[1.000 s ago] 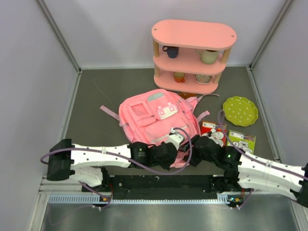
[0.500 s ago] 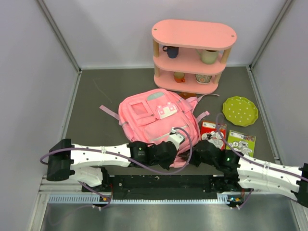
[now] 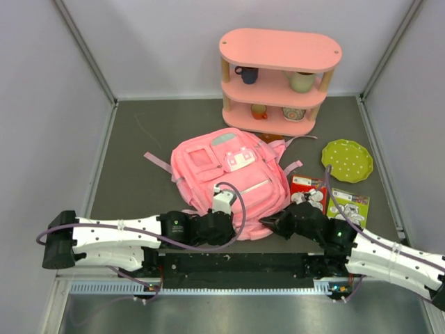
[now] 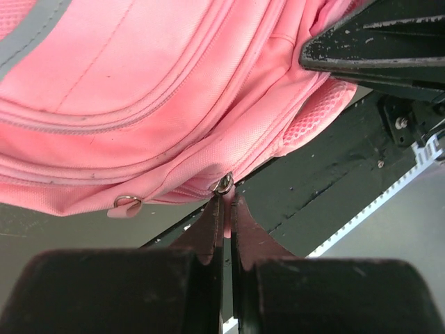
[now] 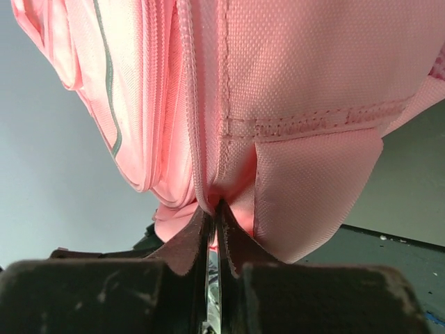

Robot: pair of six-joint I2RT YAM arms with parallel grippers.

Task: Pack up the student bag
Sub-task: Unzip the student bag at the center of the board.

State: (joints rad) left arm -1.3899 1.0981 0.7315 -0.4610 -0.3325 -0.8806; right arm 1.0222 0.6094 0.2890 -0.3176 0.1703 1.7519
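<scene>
Right, the student bag [image 3: 226, 174] lies flat with its front pockets up near the middle of the grey table [image 3: 139, 139], its near hem just ahead of both arm bases. My left claw [image 4: 224, 202] sits at the bag's 6 o'clock edge, jaws pressed together on the small metal zip pull [image 4: 223, 184] that hangs off the lower seam; no gap shows between the fingers. A second metal ring [image 4: 126, 202] dangles from the same seam towards 9 o'clock of it, apart from the fingers. My right claw [image 5: 214, 209] is at roughly 5 o'clock of the bag, also closed tight, with a fold of pink fabric pinched at its tips beside a stitched tab (whether a zip part is in there too, I cannot tell from the wrist view). From above, the two claws are near each other along that hem. Beyond the bag, at about 1 o'clock, stands the pink three-tier shelf [image 3: 278, 52] with cups on its tiers. A green dotted plate [image 3: 348, 160] lies at 3 o'clock, and two printed packets [image 3: 350, 204] lie side by side at 4 o'clock, just beside the right arm.
</scene>
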